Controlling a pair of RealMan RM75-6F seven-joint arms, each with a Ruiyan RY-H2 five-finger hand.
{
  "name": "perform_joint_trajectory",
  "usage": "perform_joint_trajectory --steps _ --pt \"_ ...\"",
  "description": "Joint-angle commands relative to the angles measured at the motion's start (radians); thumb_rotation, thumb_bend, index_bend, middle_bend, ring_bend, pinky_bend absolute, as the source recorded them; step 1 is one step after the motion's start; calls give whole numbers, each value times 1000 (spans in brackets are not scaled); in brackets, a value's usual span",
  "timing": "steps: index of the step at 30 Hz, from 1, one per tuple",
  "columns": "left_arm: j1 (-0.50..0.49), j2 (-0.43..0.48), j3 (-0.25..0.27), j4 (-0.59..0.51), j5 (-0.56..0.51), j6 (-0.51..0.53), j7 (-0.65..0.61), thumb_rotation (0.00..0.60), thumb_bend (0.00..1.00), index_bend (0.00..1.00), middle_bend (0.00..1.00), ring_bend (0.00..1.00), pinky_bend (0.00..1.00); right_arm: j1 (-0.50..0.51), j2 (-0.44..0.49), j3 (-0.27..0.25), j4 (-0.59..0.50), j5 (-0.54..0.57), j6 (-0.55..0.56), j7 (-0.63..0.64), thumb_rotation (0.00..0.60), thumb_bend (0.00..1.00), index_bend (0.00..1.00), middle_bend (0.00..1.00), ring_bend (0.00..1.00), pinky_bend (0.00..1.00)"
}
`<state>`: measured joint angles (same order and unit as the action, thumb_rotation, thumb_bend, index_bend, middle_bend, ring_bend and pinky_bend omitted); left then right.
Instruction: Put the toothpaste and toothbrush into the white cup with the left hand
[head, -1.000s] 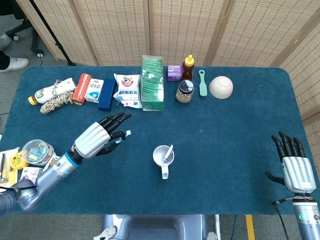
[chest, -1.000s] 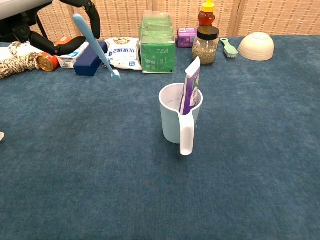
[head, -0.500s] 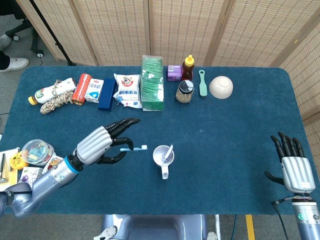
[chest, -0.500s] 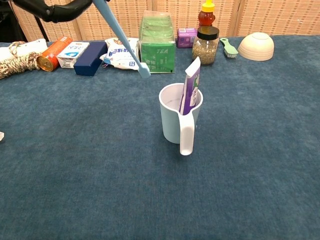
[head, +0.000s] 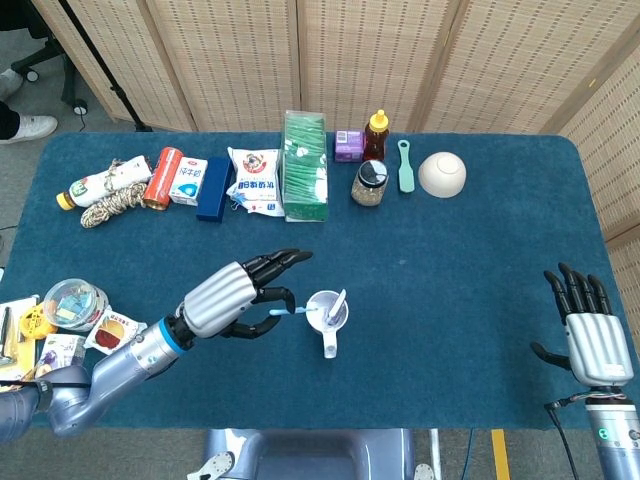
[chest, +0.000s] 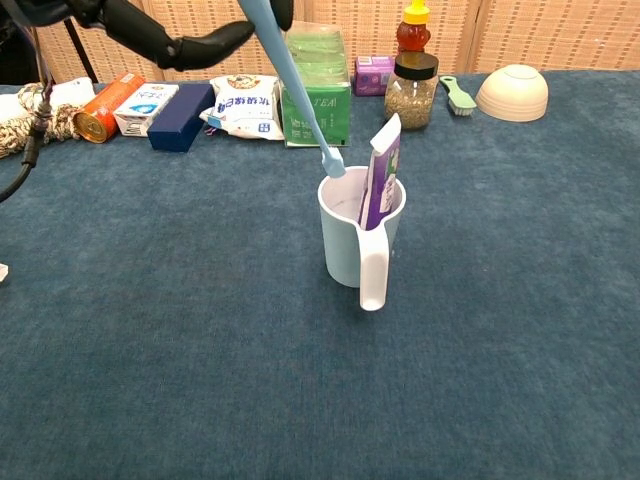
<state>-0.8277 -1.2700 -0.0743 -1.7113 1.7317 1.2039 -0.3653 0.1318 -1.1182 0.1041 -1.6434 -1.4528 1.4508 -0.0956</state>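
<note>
Head view shows the left hand pinching a light blue toothbrush just beside the white cup, its dark fingers closed around the handle. Chest view shows the toothbrush slanting down from the upper left, with its brush end at the cup's far-left rim; whether it touches the rim cannot be told. The toothpaste, a purple and white tube, stands upright inside the cup and leans against its right wall, and the cup's handle faces the camera. The right hand hovers over the near right edge of the blue surface, well apart from the cup, fingers spread and holding nothing. Along the far side of the surface lie a coil of rope, an orange can, a small milk carton, a dark blue box, a white pouch, a green tea box, a purple box, a honey bottle, a seed jar, a green brush and a white bowl.
</note>
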Motion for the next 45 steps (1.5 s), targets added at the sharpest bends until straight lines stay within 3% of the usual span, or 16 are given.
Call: perform_joint_trajectory --steps 1,21,45 --pt "-11 -27 -6 12 -16 -22 8 600 478 644 12 0 185 0 0 0 1 1 -1 1 600 0 0 0 0 0" --pt "-56 -160 -42 88 -120 -131 51 600 478 648 12 0 185 -1 7 -3 -3 -4 -2 16 600 0 0 0 0 0" --pt "-88 -221 -61 157 -197 -215 93 600 476 631 12 0 168 1 9 -5 -4 -1 -10 16 600 0 0 0 0 0"
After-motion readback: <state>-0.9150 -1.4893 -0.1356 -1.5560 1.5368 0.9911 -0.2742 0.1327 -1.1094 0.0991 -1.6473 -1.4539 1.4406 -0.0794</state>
